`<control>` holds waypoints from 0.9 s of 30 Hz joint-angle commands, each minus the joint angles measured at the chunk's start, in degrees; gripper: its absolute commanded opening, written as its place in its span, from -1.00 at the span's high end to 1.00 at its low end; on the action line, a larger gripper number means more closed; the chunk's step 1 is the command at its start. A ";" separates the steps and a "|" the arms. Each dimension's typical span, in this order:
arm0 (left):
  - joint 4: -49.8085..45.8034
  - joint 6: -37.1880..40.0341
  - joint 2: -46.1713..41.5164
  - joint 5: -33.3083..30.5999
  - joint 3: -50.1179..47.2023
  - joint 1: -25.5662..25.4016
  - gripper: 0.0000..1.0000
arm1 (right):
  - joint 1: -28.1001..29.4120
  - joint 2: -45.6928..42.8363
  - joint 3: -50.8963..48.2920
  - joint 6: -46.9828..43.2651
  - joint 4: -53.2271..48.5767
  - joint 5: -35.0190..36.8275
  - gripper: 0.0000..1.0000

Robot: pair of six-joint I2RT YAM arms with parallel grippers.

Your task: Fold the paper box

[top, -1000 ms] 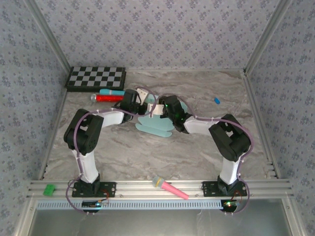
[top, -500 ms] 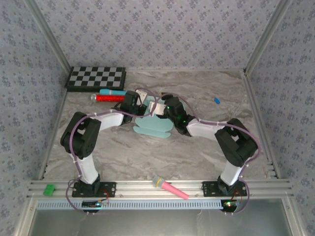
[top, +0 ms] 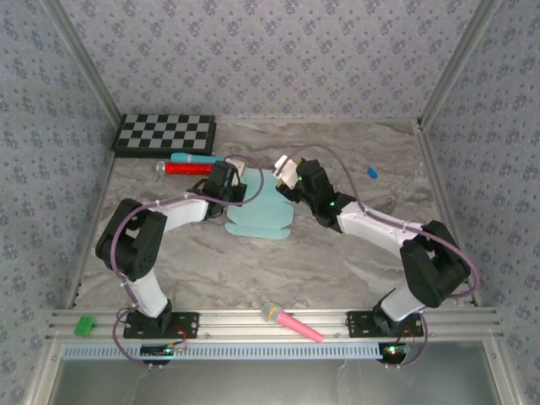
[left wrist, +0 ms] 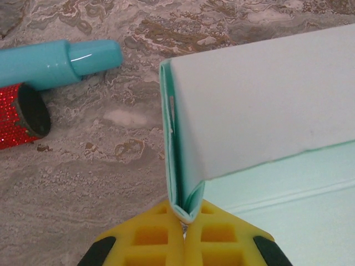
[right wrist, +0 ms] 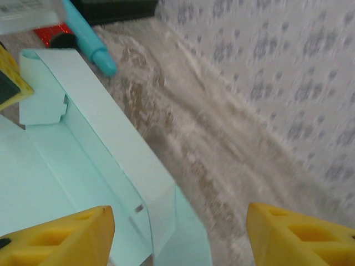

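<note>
- Where the left arm's yellow fingers [left wrist: 150, 238] meet, your left jaws are pinched tight on a doubled-over edge of the paper box [left wrist: 260, 100]. The fold of the card sits right between the tips.
- Your right jaws stand wide apart with nothing between them. One yellow finger [right wrist: 61, 235] hangs over the card, and the other is beyond the raised edge.
- The paper box lies mid-counter between your two wrists. It is mostly a flat aqua sheet, with one long panel standing up as a wall and a small tab curled at that wall's end.
- Just past the pinched corner, a teal marker [left wrist: 55, 61] and a red glitter tube [left wrist: 16, 119] lie side by side.
- A checkerboard [top: 164, 135] sits in the far left corner.
- A small blue piece [top: 371, 173] lies to the right, well apart from the box.
- A pink toy microphone [top: 295, 325] lies at the near edge between the arm bases, and a green block [top: 84, 325] sits at the near left.
- The counter [top: 253, 261] is grey-brown marble print, and the walls [top: 270, 59] carry a pale floral wallpaper.
</note>
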 commanded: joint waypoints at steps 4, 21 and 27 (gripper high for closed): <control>-2.30 -2.14 -1.19 -1.36 -1.28 -0.60 1.00 | -4.09 0.66 7.74 22.37 -18.75 -4.10 -0.11; -2.83 -0.84 -0.82 -1.56 -1.00 -1.03 1.00 | -6.34 11.61 19.77 30.03 -28.02 -5.17 0.70; -2.79 -0.76 -0.81 -1.43 -1.04 -1.02 1.00 | -6.21 15.00 22.39 30.96 -29.97 -4.87 0.76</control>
